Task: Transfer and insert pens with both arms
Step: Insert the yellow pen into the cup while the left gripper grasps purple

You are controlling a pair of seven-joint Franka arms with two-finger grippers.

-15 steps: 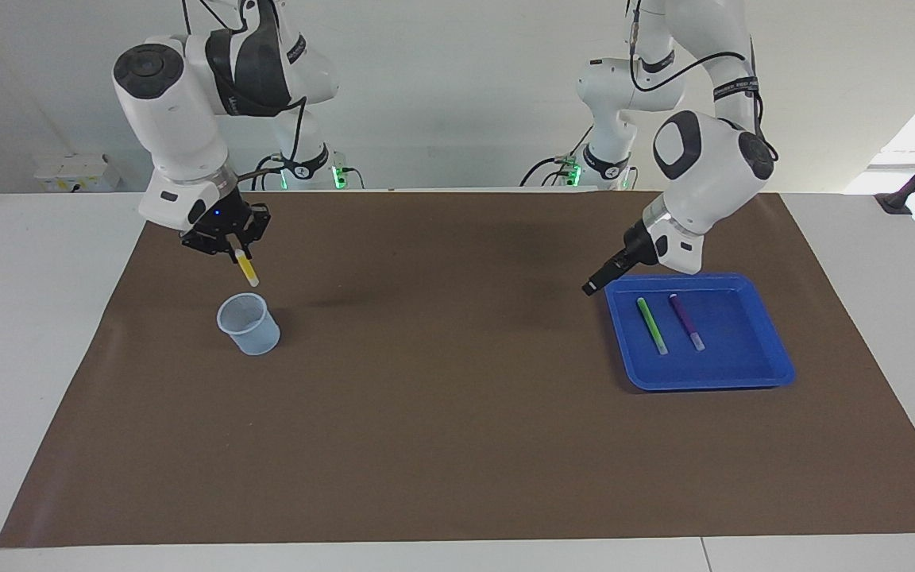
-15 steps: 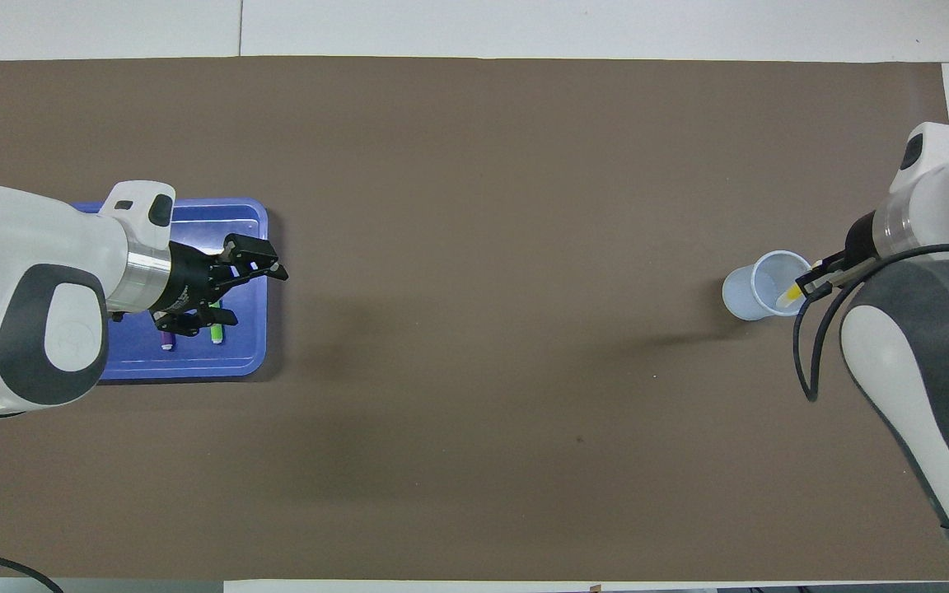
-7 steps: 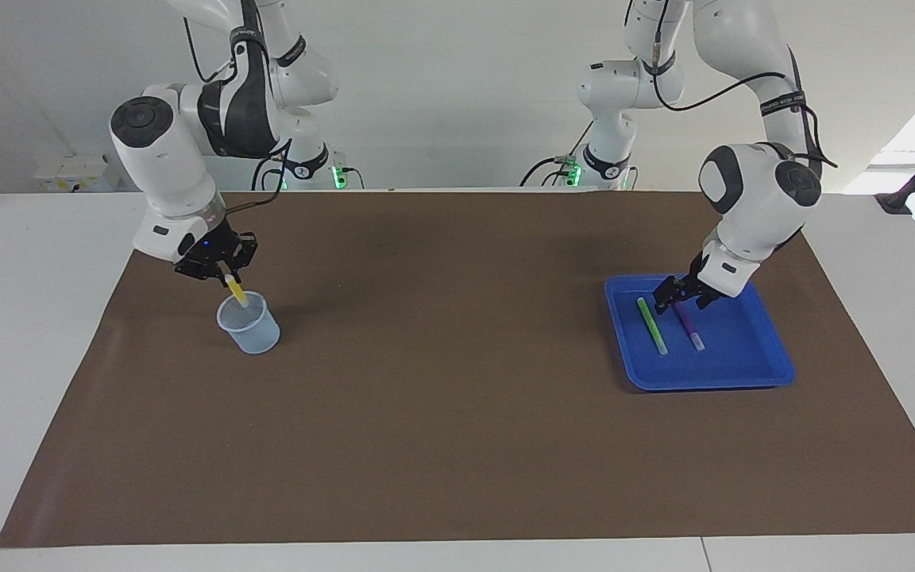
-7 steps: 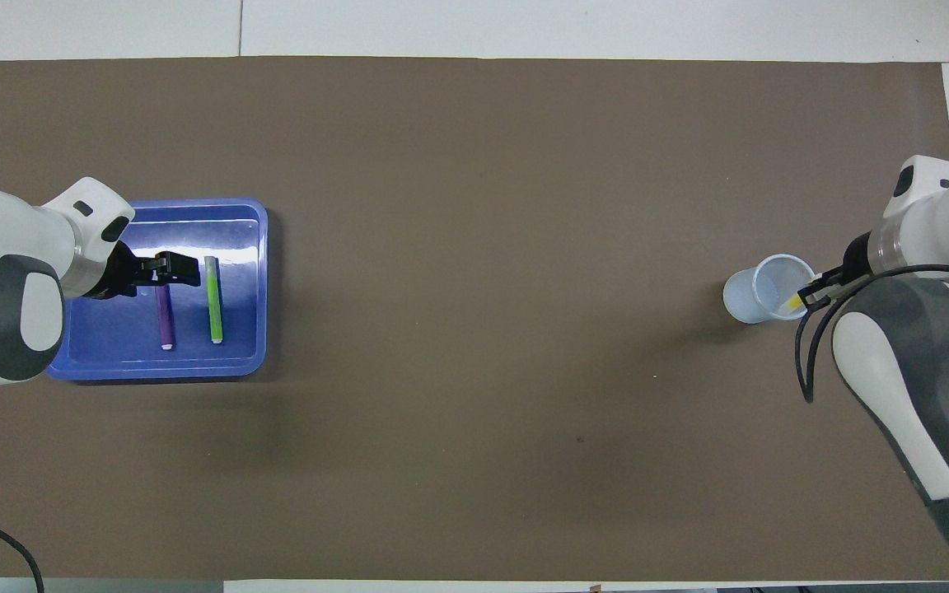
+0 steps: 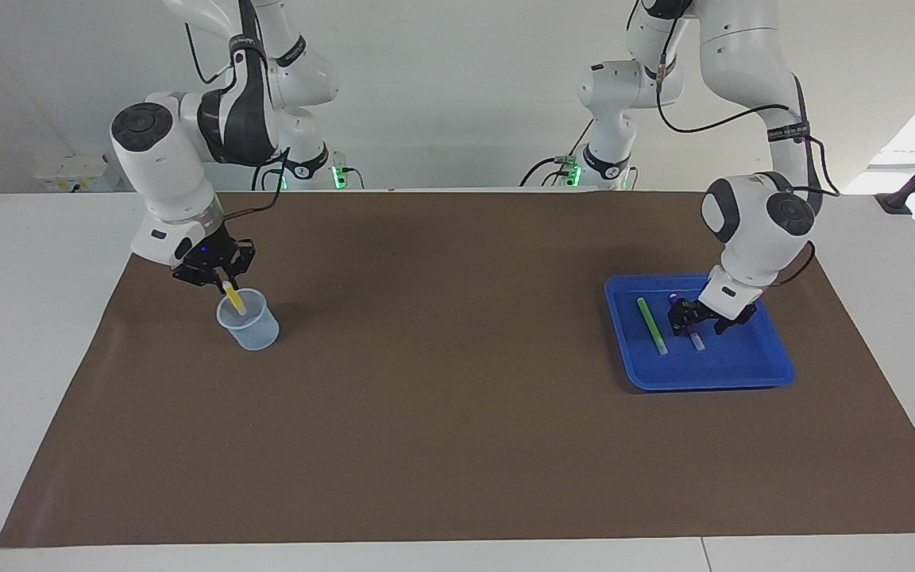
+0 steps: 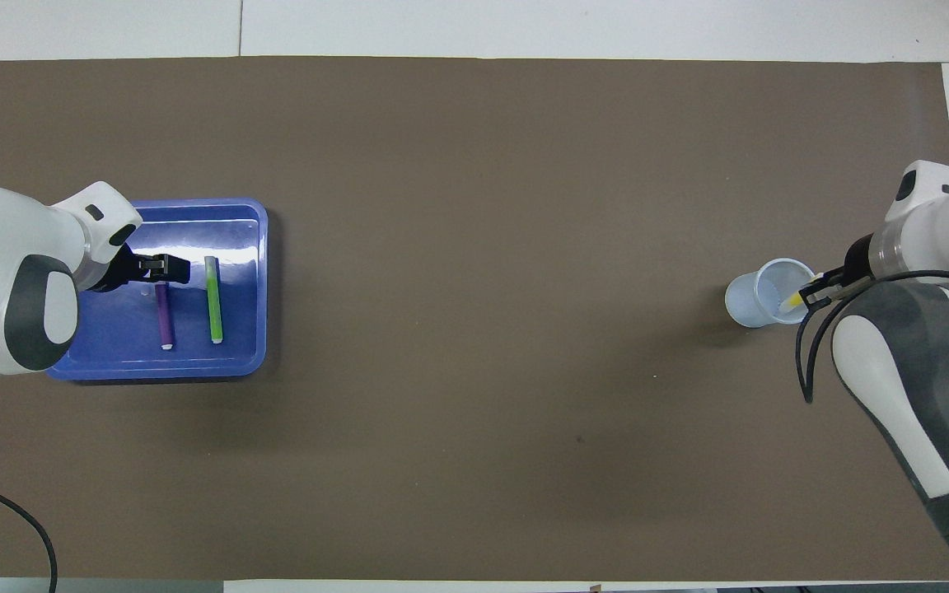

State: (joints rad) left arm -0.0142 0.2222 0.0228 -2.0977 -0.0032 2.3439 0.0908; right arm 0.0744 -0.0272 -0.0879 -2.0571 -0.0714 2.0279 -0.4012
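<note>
My right fingers (image 5: 226,284) grip the yellow pen (image 5: 233,299) by its pale end, its tip already inside the cup (image 5: 249,321); I should let go only once it hangs clear of the rim. My left fingers (image 5: 698,322) straddle the purple pen (image 6: 164,315) in the blue tray (image 5: 743,361) beside the green pen (image 5: 651,325), and whether they have pinched it I cannot tell; they should close squarely across its middle.

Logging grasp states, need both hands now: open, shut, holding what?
Left hand: open, down around the purple pen in the blue tray, not yet gripping it.
Right hand: shut on the yellow pen, its tip in the cup.
</note>
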